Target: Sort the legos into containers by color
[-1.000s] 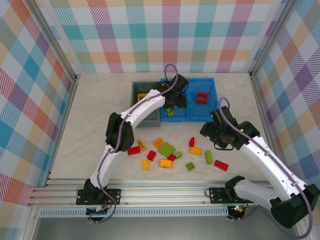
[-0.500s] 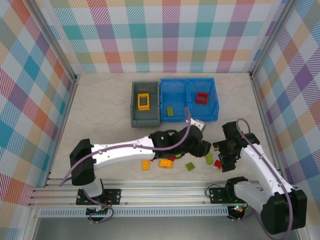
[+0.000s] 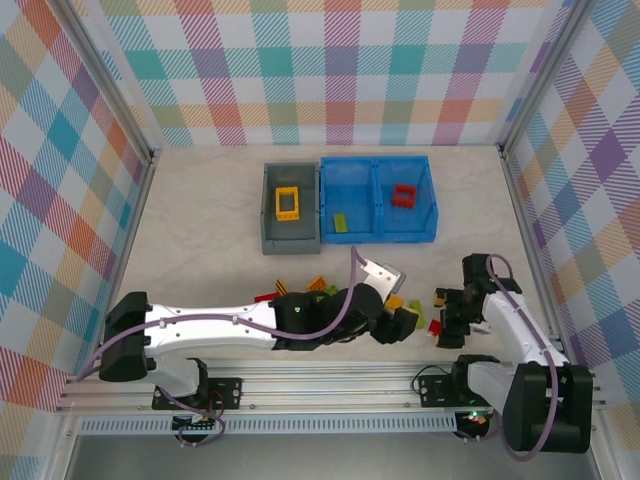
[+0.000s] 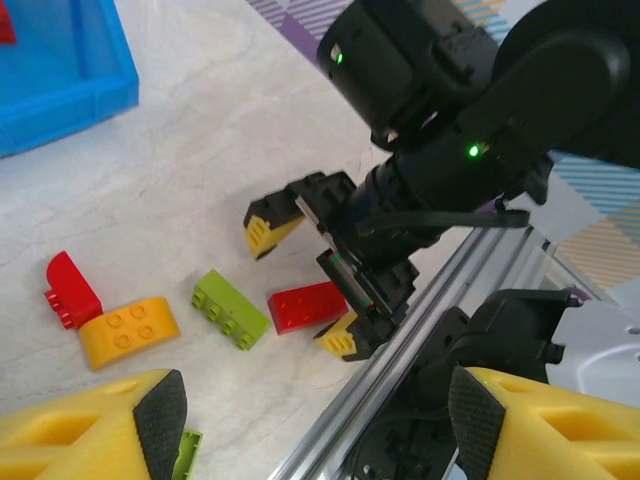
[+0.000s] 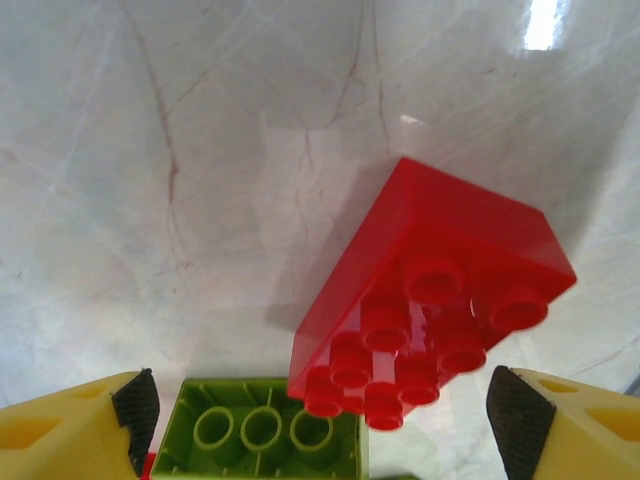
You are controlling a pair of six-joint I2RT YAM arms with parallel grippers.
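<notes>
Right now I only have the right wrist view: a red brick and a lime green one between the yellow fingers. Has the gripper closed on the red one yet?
Observer: No. In the left wrist view the right gripper is open, a finger on each side of the red brick, which lies on the table.
Operator: Where would red go?
Observer: The top view shows a red frame in the right compartment of the blue bin, at the table's far side.
Operator: Is the left arm close?
Observer: Yes, the left gripper is high beside the right one, open.
</notes>
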